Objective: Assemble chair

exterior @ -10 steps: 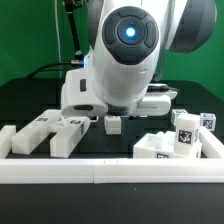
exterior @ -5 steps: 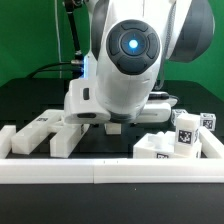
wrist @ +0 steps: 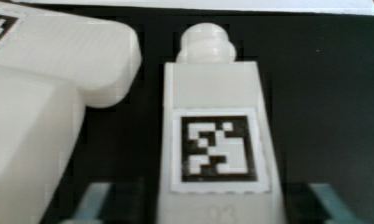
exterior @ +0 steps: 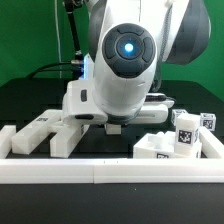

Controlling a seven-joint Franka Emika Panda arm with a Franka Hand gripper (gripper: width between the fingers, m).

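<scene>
In the wrist view a white chair bar (wrist: 216, 110) with a rounded peg at its far end and a black-and-white tag on its top lies lengthwise between my fingers. My gripper (wrist: 210, 205) straddles its near end. Its fingers (wrist: 99, 200) stand open, with a dark gap on each side of the bar. A bigger white chair block (wrist: 51, 80) lies right beside the bar. In the exterior view the arm's body hides the gripper. Only a bit of the bar (exterior: 113, 127) shows under it on the black table.
White chair pieces (exterior: 48, 130) lie at the exterior view's left. Tagged white blocks (exterior: 183, 131) stand at its right. The long low white border rail (exterior: 110, 170) runs along the front, with a short white end post (exterior: 6, 140) at its left.
The arm has come down over the small white bar, which showed freely a second ago. Since half a second ago it has barely moved.
</scene>
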